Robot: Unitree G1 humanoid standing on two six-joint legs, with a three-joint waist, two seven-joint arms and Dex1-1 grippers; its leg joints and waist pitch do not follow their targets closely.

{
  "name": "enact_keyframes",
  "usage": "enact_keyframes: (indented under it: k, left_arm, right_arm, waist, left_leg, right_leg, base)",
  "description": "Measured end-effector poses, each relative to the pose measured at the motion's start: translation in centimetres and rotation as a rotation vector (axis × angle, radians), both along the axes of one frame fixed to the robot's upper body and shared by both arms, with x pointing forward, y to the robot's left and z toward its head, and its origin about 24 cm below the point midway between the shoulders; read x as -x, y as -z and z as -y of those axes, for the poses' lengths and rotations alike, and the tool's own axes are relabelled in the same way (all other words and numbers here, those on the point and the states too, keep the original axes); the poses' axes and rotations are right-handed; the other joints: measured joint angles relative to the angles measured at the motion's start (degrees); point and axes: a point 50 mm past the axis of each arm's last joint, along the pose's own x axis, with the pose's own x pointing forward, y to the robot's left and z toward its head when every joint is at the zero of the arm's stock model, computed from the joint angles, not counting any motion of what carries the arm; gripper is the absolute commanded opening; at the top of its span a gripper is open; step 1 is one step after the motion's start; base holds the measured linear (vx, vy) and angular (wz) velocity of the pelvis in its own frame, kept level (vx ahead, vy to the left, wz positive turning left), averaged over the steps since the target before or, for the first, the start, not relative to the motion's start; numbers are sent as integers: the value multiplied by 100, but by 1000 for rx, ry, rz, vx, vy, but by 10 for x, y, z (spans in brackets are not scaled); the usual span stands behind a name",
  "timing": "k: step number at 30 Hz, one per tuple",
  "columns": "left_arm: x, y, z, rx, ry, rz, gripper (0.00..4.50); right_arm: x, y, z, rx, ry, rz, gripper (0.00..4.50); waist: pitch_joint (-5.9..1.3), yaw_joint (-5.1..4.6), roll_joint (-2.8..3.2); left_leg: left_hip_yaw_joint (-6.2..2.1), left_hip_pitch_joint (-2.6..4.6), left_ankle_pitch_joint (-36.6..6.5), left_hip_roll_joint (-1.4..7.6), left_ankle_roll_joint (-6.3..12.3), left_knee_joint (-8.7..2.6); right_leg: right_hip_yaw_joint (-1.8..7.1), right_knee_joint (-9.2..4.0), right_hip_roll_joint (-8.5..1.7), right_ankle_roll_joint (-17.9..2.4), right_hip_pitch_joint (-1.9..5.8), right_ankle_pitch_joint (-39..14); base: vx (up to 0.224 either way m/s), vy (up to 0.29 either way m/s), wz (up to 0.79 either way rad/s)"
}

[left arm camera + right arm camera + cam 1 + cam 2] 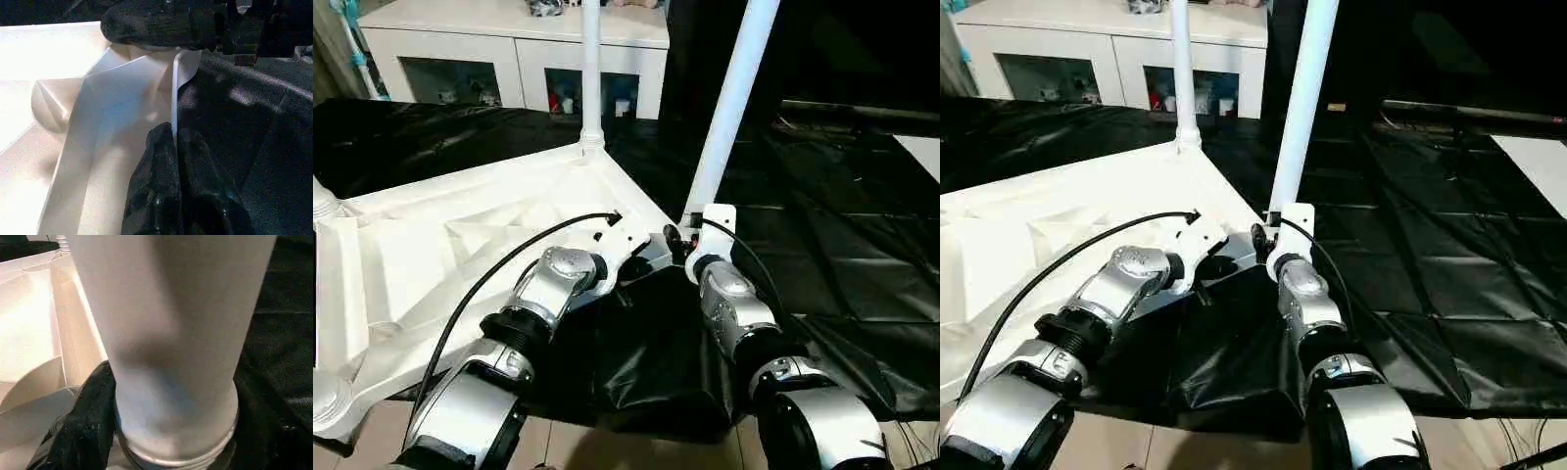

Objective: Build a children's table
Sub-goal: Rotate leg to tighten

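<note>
On the black sheet [862,264] the upturned children's table [431,255] looks light, stiff and slick; your left gripper [175,147] pinches its rim, your right gripper [690,235] clamps the tilted leg [729,108] at one o'clock, so grip low by the socket.

Head stereo pair looking fwd/down over both forearms at the upturned table top [431,255]; both eyes sharing its near corner w/ the tilted leg [729,108]. Left wrist cam sitting close on that corner's rim. Right wrist cam pressing v. near the leg's base.

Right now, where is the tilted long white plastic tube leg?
The tilted white tube leg rises from the upturned white tabletop's near right corner, beside the right end effector.
</note>
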Motion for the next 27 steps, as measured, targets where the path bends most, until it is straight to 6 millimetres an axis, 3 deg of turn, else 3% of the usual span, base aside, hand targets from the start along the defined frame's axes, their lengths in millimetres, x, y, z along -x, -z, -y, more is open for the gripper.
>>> enact_keyframes:
  k: [2,3,7,8,10,17,20,27]
  left_arm:
    - [-1,0,-4,-3,5,7,0]
    - [-1,-1,-5,-3,8,10,0]
    - [-2,-1,-13,-6,1,20,0]
    - [-1,-1,-14,-4,11,22,0]
    - [0,-1,-18,1,25,25,0]
    - [11,-4,-40,42,158,13,0]
    - [15,-5,-47,47,208,-11,0]
    - [27,-10,-66,37,326,-84,0]
  right_arm:
    - [0,-1,0,-43,-25,13,307]
    - [0,-1,0,-57,-29,16,348]
    - [2,-2,-5,-100,-70,42,358]
    - [3,-1,-4,-97,-89,51,387]
    - [5,0,-2,-83,-145,69,398]
    - [13,-11,22,25,-502,177,398]
    - [25,-9,36,114,-695,185,398]
    - [39,-17,52,185,-956,186,398]
  waist:
    - [1,-11,2]
    - [2,-11,3]
    - [5,-42,8]
    - [6,-48,11]
    - [8,-57,14]
    - [16,-12,23]
    - [17,13,23]
    - [23,21,17]
  left_leg:
    - [0,0,0,0,0,-15]
    - [0,0,0,0,0,-23]
    - [-1,-1,0,5,-1,-43]
    - [-1,-1,0,5,-1,-48]
    - [-1,-3,0,6,-1,-51]
    - [4,-34,1,7,1,-34]
    - [9,-38,2,5,2,-13]
    - [12,-42,1,10,2,-9]
  right_leg:
    - [-1,0,0,5,-6,2]
    - [-3,0,1,8,-9,3]
    - [-11,3,7,28,-26,16]
    - [-10,4,7,28,-31,16]
    - [-10,4,8,27,-34,17]
    - [-8,-16,10,31,-50,12]
    - [-2,-20,4,32,-46,4]
    - [-4,-19,7,31,-49,0]
  base:
    - [0,0,0]
    - [0,0,0]
    - [0,0,0]
    - [0,0,0]
    - [0,0,0]
    - [0,0,0]
    - [0,0,0]
    - [0,0,0]
